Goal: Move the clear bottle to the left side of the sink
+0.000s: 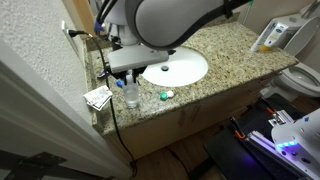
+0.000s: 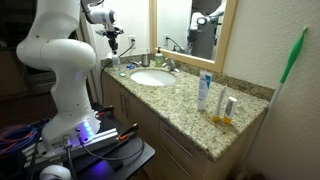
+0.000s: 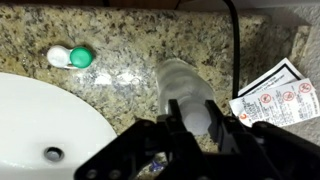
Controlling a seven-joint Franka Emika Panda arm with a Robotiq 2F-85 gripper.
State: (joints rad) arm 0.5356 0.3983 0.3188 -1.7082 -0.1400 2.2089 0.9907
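The clear bottle (image 3: pixel 178 82) stands upright on the granite counter beside the white sink (image 3: pixel 40 125), close to the counter's front edge. My gripper (image 3: pixel 190 118) reaches down over it, with a finger pressed on each side of its cap, so it is shut on the bottle. In an exterior view the bottle (image 1: pixel 131 97) is under the gripper (image 1: pixel 126 80), at the side of the sink (image 1: pixel 176 69) near the wall corner. In an exterior view the gripper (image 2: pixel 116 48) hangs over the far end of the counter beyond the sink (image 2: pixel 150 78).
A white and green contact lens case (image 3: pixel 70 57) lies on the counter by the sink. A printed paper packet (image 3: pixel 275 92) lies on the bottle's other side, beside a black cable (image 3: pixel 236 40). A toothpaste tube (image 2: pixel 204 92) and small bottles (image 2: pixel 226 106) stand at the counter's near end.
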